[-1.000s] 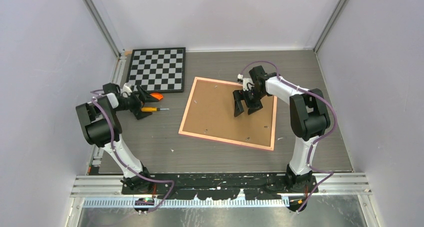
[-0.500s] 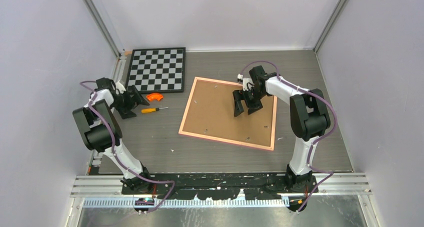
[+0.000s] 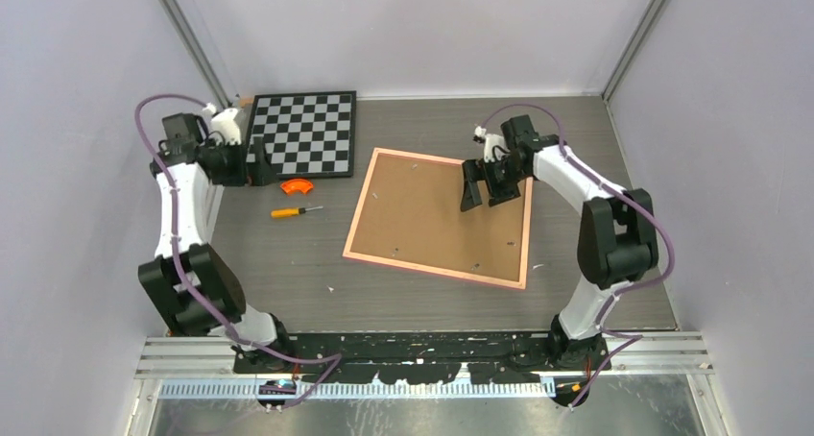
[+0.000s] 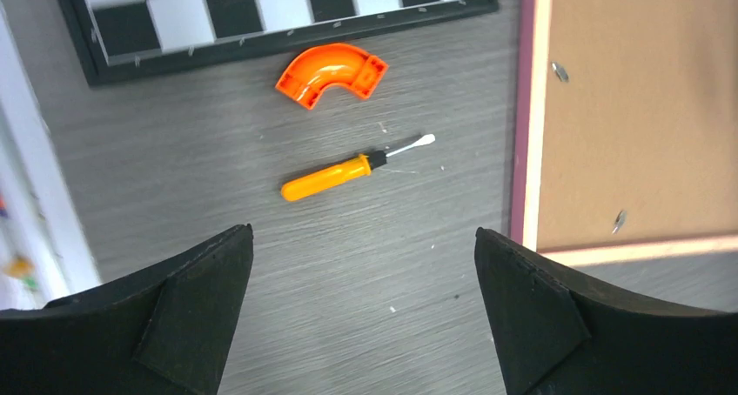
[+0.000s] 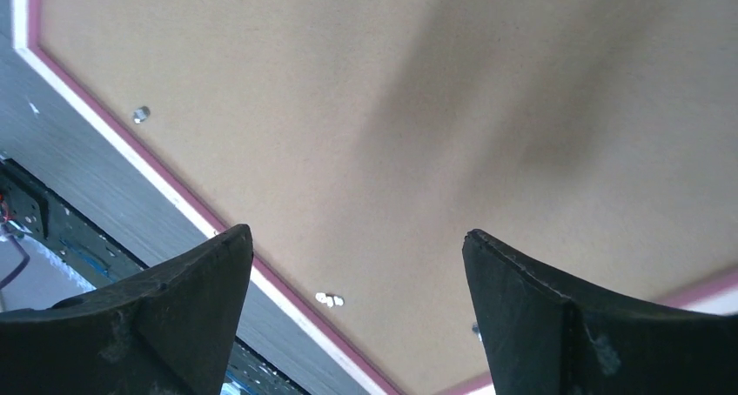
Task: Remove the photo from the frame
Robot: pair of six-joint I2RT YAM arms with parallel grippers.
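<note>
- Grey wood-grain table (image 3: pixel 288 282) fills the floor of a pale-walled booth, with 2 arms bolted at its near edge.
- Right of centre on it lies the large rectangular picture frame with a thin pink border (image 3: pixel 437 215). It is flat and face down, with its brown fibreboard back (image 5: pixel 348 108) upward and small metal clips (image 5: pixel 139 114) dotted just inside the border.
- No part of the photo shows; presumably it sits hidden under that back.
- The right gripper (image 3: pixel 485 184) hangs over the frame's far right part, jaws spread wide and holding nothing. It does not touch the board.
- The left gripper (image 3: pixel 251 162) is well off to the left beside the black-rimmed chessboard (image 3: pixel 302 133), jaws likewise parted and empty. An orange-handled screwdriver (image 4: pixel 335 176) and an orange plastic elbow piece (image 4: pixel 333 71) lie near it.
- Handling, as I judge it:
  - The frame looks stiff and light and may slide on the smooth table, so 1 gripper should pin a border while the other works.
  - The tiny clips need turning or bending aside first; then the thin back can be lifted at an edge.
  - The photo is likely thin, easily creased paper, best pinched at a margin.
</note>
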